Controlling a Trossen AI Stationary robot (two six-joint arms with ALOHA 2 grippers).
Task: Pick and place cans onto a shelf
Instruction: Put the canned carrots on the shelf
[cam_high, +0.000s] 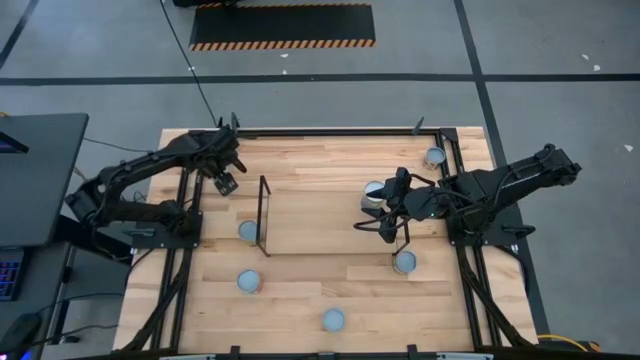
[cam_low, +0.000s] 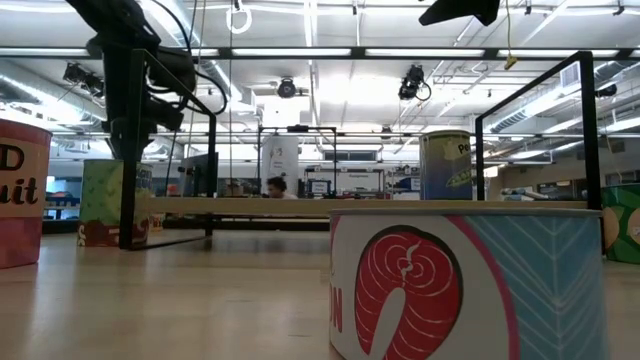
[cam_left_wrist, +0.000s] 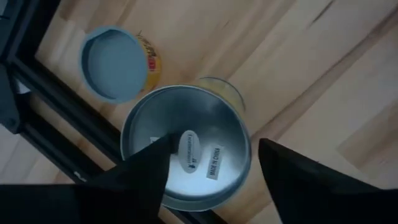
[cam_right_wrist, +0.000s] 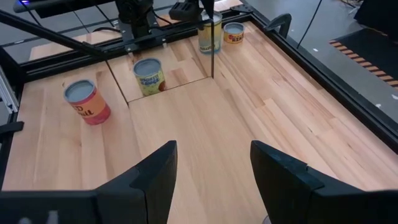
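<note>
left gripper over a tin, shelf frame close by

the left gripper (cam_high: 227, 183) hangs near the table's (cam_high: 330, 300) far left corner, fingers (cam_left_wrist: 140, 177) spread wide, and its wrist view looks straight down on the silvery lid of a can (cam_left_wrist: 186, 149) sitting between them, nothing clamped yet. a second, smaller can (cam_left_wrist: 115, 62) stands just beside it, near the table's black frame. the shelf (cam_high: 330, 215) lies mid-table, its wire end frame (cam_high: 265, 215) not far from this gripper.

over on the other side, the right gripper (cam_high: 385, 213) waits at the shelf's right end, fingers apart and empty, with a can (cam_high: 374, 192) already standing on the board next to it. more cans dot the table: one by the left frame (cam_high: 247, 231), two nearer the front (cam_high: 249, 281) (cam_high: 333, 320), one at the right (cam_high: 405, 262), one in the far right corner (cam_high: 434, 156).

the risks, as i read it: closing off-centre could tip the tin or nudge its small neighbour; and a low carry toward the board could clip the wire frame, or knock the can already placed there.
</note>
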